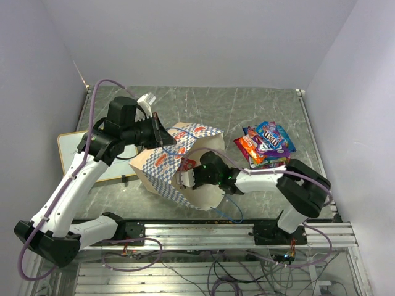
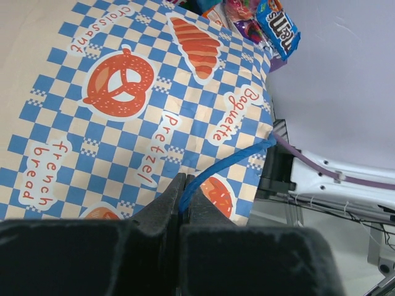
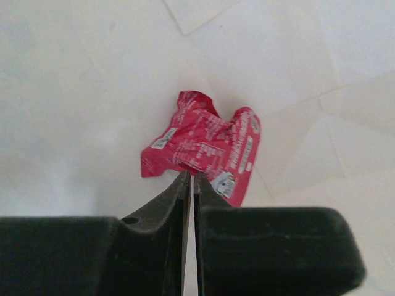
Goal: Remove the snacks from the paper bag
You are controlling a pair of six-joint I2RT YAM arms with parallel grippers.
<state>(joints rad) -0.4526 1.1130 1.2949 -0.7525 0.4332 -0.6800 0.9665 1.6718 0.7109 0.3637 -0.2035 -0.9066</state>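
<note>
The paper bag [image 1: 162, 165] lies on its side on the table [image 1: 259, 105], with a checkered wall facing up and its cream mouth turned toward the right arm. Inside the bag, one crumpled red snack packet [image 3: 203, 148] rests against the plain cream lining. The right gripper [image 3: 190, 180] reaches in through the mouth, its fingers pressed together short of the packet. Above the bag's checkered wall, the left gripper [image 2: 183, 185] is pinched on the thin blue cord handle [image 2: 228, 161]. The cord runs out from between the fingers across the wall printed with pretzel and baguette marks. To the right of the bag, outside it and apart from its mouth, a pile of snack packets [image 1: 266, 143] in red, orange, blue and purple lies on the table. A blue packet [image 2: 279, 26] of that pile shows beyond the bag's edge in the left wrist view. To the left of the bag, a white framed board [image 1: 69, 151] lies flat, partly under the left arm.
</note>
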